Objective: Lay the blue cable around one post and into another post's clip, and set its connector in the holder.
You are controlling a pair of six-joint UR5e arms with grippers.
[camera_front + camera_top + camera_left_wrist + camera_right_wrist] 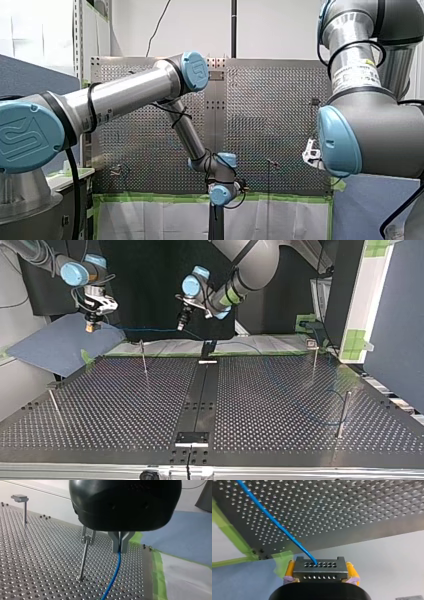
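Note:
My right gripper (319, 573) is shut, its yellow pads clamped on the sides of the metal connector (319, 566). The blue cable (274, 522) runs out of the connector over the perforated table's corner. In the top view this gripper (90, 327) hangs above the blue mat, off the table's far left corner. The cable (150, 331) stretches from it through the air to my left gripper (182, 325). My left gripper (120, 550) has its grey fingers shut on the cable (115, 575), which drops to the table. A thin post with a clip (85, 541) stands just beside it.
Another post with a flat head (20, 498) stands further off. In the top view thin posts stand at the far left (143, 357), near left (55, 407), far right (315, 360) and near right (344, 412). Green tape (227, 530) edges the table; a blue mat (55, 345) lies beyond.

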